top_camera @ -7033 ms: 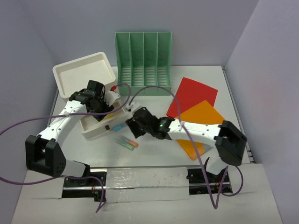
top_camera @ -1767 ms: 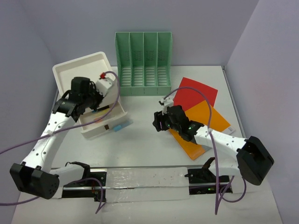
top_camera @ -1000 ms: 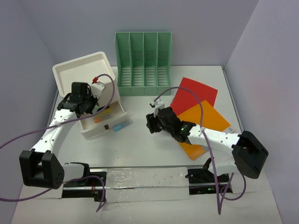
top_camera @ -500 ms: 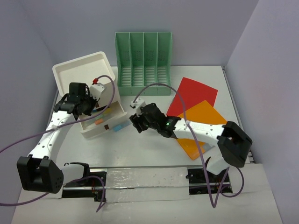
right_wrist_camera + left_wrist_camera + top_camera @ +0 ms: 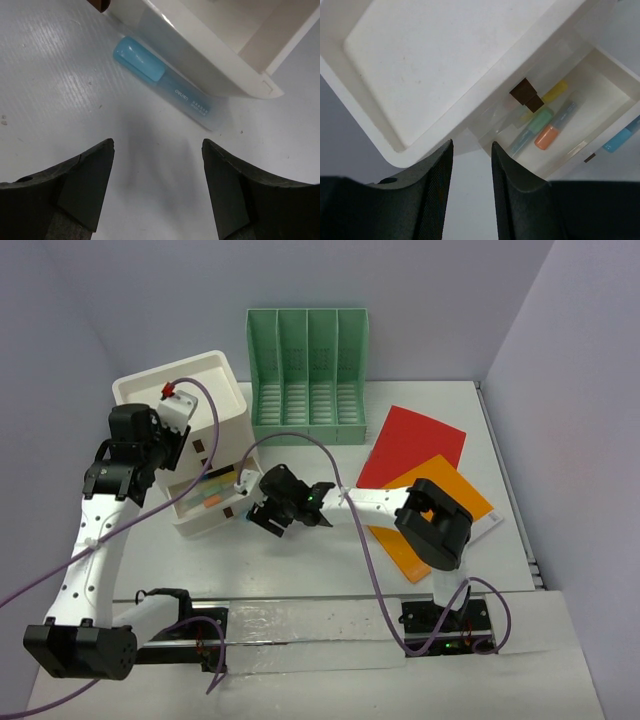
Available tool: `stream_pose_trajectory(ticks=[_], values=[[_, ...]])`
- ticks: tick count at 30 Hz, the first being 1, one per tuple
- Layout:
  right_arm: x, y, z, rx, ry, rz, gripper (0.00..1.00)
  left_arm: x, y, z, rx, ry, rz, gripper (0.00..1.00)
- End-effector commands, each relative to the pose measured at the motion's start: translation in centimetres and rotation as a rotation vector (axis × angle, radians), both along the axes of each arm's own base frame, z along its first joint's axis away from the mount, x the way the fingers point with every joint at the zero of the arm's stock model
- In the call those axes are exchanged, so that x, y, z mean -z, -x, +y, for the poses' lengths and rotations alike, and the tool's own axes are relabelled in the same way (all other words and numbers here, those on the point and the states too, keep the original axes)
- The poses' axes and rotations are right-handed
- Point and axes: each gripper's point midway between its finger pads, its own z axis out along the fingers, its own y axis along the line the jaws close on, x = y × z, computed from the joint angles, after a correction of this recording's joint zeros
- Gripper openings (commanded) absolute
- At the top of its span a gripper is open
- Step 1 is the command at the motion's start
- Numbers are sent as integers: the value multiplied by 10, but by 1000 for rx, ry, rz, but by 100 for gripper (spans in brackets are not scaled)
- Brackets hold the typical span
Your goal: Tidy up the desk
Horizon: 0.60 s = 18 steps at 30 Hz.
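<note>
The white desk (image 5: 320, 570) holds a white three-drawer box (image 5: 190, 400) with one drawer (image 5: 215, 502) pulled out. In the left wrist view that drawer (image 5: 600, 95) holds orange (image 5: 547, 136), green (image 5: 537, 120) and yellow (image 5: 555, 91) markers. My left gripper (image 5: 125, 468) hovers over the box's left side, jaws a little apart and empty (image 5: 471, 150). My right gripper (image 5: 262, 512) is wide open and empty (image 5: 157, 150), low over the desk (image 5: 50, 75), just in front of a blue highlighter (image 5: 165, 82) lying against the drawer's front.
A green slotted file holder (image 5: 307, 375) stands at the back. A red folder (image 5: 415, 440) and an orange folder (image 5: 460, 495) lie overlapped at the right, with the right arm stretched over them. Purple cables loop over both arms.
</note>
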Motion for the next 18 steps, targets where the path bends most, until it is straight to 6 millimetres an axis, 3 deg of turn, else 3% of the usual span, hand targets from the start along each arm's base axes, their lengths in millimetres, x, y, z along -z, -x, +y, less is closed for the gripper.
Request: stream_pose_trajectory(ticks=[1,9,18], values=[[-33,-10,18,-27,-111,-35,78,2,3,-2,-6,38,0,43],[-5,-26,11,9,-120,67,79,3,2,-2,-3,36,6,43],[4,-40,15,-10,-119,62,78,5,3,-5,3,45,15,43]])
